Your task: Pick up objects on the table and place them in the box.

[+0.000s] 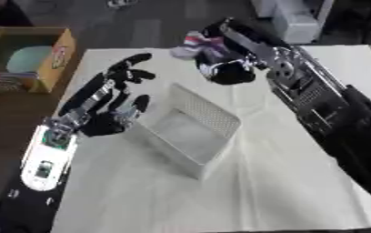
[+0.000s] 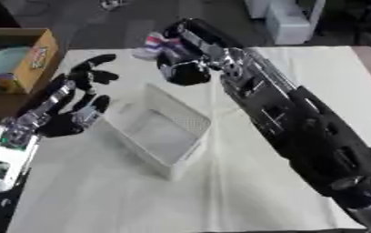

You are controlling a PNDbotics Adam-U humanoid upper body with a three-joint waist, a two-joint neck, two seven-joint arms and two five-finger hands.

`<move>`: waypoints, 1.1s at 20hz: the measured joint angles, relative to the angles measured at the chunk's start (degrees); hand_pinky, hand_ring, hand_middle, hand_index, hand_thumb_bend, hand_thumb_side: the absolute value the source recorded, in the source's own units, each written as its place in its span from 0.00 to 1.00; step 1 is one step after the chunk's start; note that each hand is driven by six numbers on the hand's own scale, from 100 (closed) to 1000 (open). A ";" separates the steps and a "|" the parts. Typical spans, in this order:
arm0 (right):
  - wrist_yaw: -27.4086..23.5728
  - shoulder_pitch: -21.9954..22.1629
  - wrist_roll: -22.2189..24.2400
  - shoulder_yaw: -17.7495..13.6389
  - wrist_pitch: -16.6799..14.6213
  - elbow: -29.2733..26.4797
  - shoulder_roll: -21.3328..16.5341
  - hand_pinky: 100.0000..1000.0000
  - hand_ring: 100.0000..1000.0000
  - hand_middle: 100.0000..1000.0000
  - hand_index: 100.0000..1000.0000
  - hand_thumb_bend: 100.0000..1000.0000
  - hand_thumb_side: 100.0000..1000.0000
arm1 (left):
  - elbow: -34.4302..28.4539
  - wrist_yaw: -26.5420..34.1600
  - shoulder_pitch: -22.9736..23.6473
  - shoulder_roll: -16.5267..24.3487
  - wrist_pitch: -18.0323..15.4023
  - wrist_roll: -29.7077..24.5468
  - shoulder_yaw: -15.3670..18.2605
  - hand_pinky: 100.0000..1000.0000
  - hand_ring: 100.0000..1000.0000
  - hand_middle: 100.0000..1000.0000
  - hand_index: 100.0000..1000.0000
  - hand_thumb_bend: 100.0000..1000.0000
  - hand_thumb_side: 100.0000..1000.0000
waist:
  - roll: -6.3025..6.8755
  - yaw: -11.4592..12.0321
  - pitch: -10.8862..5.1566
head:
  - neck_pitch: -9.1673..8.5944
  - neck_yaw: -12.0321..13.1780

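White mesh box (image 1: 190,131) sits mid-bench with nothing visible in it, your left hand (image 1: 113,98) spread open beside its wall as if to steady it — while your right hand (image 1: 230,68) curls its fingers round the pale pink-and-purple bundle (image 1: 198,45) at the far edge, presumably to carry it over.

Cream cloth over the counter (image 1: 300,191), pale all the way across. The box (image 1: 190,131) shows white with a fine dotted mesh pattern on its walls. Both hands run black, the left hand (image 1: 113,107) and the right hand (image 1: 230,68), silver at the joints. The bundle (image 1: 198,45) by the right hand mixes white, pink and purple. Off the side, a yellow cardboard carton (image 1: 57,63) with a teal disc (image 1: 26,59) inside.
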 measured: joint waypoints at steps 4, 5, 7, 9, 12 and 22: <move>-1.59 0.49 -0.92 0.35 -0.18 0.42 0.69 0.00 0.00 0.00 0.13 0.00 0.06 | 0.32 -0.25 0.00 0.00 -0.02 -0.01 -0.01 0.76 0.00 0.98 0.83 0.00 0.69 | 0.00 0.04 0.00 | 0.00 0.00; -2.06 0.49 -1.12 0.38 -0.17 0.49 0.88 0.00 0.00 0.00 0.13 0.00 0.06 | 0.33 -0.35 0.00 0.00 -0.04 -0.02 -0.01 0.76 0.00 0.98 0.83 0.00 0.69 | 0.00 0.04 0.00 | 0.00 0.00; -2.97 0.51 -1.47 0.65 -0.20 0.67 0.94 0.00 0.00 0.00 0.13 0.00 0.06 | 0.45 -0.42 0.00 0.00 -0.11 -0.08 -0.02 0.76 0.00 0.98 0.83 0.00 0.69 | -0.01 0.04 0.00 | 0.00 0.00; -3.73 0.74 -1.81 0.74 -0.19 0.73 0.98 0.00 0.00 0.00 0.13 0.00 0.07 | 0.65 -0.45 0.00 0.00 -0.15 -0.10 -0.02 0.76 0.00 0.98 0.83 0.00 0.69 | -0.01 0.04 0.00 | 0.00 0.00; -4.35 0.92 -2.15 0.92 -0.08 0.76 1.44 0.00 0.00 0.00 0.12 0.00 0.07 | 0.68 -0.52 0.00 0.00 -0.17 -0.10 -0.02 0.76 0.00 0.98 0.83 0.00 0.69 | 0.01 0.06 0.01 | 0.00 0.00; -3.85 1.34 -2.24 1.04 -1.20 1.80 1.46 0.00 0.00 0.12 0.29 0.00 0.33 | 0.71 -0.92 0.00 0.00 -0.32 -0.03 -0.02 0.76 0.00 0.98 0.83 0.00 0.69 | 0.02 0.08 0.02 | 0.00 0.00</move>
